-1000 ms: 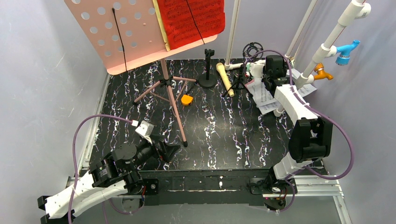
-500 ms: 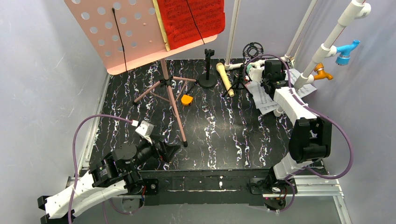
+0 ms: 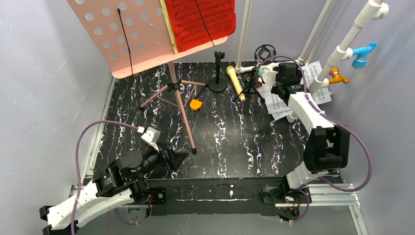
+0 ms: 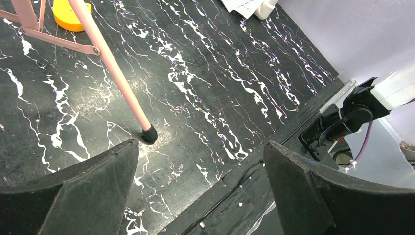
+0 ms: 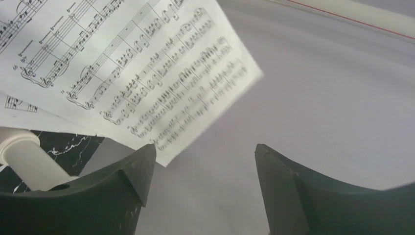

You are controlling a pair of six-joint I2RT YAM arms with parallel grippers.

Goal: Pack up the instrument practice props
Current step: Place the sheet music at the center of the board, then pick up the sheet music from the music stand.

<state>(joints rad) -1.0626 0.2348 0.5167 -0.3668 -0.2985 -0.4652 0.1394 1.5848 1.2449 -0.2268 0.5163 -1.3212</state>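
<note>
The pink perforated music board (image 3: 115, 36) stands on pink tripod legs (image 3: 180, 100) at the back left, with a red sheet (image 3: 200, 22) and a yellow sheet edge (image 3: 169, 30) on it. A beige microphone (image 3: 236, 83) lies by a black stand. White music sheets (image 3: 278, 102) (image 5: 122, 63) lie at the back right, under and beside my right gripper (image 3: 289, 74) (image 5: 204, 147). That gripper is open with nothing between its fingers. A teal-tipped microphone (image 3: 265, 73) sits just left of it. My left gripper (image 3: 178, 157) (image 4: 199, 144) hangs open over the near table edge, beside a tripod foot (image 4: 149, 133).
A white pipe frame (image 3: 342, 46) with blue (image 3: 363, 53) and orange (image 3: 338, 76) fittings rises at the right, and a pipe foot (image 5: 22, 156) stands by the sheets. A black mic stand (image 3: 218, 73), a small black tripod (image 3: 250, 87) and an orange disc (image 3: 195, 104) sit at the back.
My right gripper has gone from shut to open and shifted slightly right. The white sheet has dropped free and now spreads toward the back right pipe. The left arm is unmoved.
</note>
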